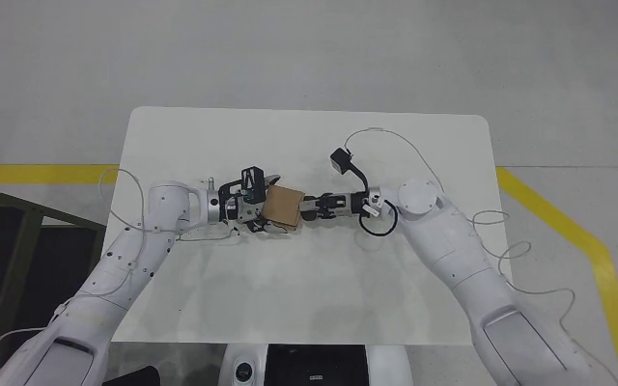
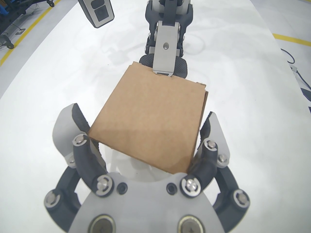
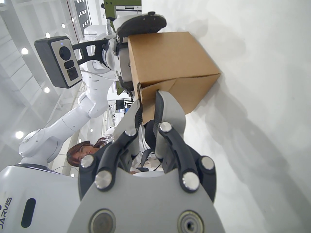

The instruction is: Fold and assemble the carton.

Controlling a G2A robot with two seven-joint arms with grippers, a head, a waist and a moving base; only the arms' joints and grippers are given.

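here left fingers (image 2: 66,127) flank the carton (image 2: 150,117) at its sides, open, right fingers (image 3: 172,112) pinch its edge.

A pale grey floor (image 1: 290,48) surrounds the white desk (image 1: 309,289). Yellow floor lines (image 1: 48,174) run at mid-left and right edge. Round ceiling lights (image 3: 24,50) glow overhead.

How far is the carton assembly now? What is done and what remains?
Done: the carton already has a box shape. In hand: the left gripper is open around its sides, while the right gripper pinches an edge at the opposite end. Remaining: probably closing that end; the rest cannot be judged.
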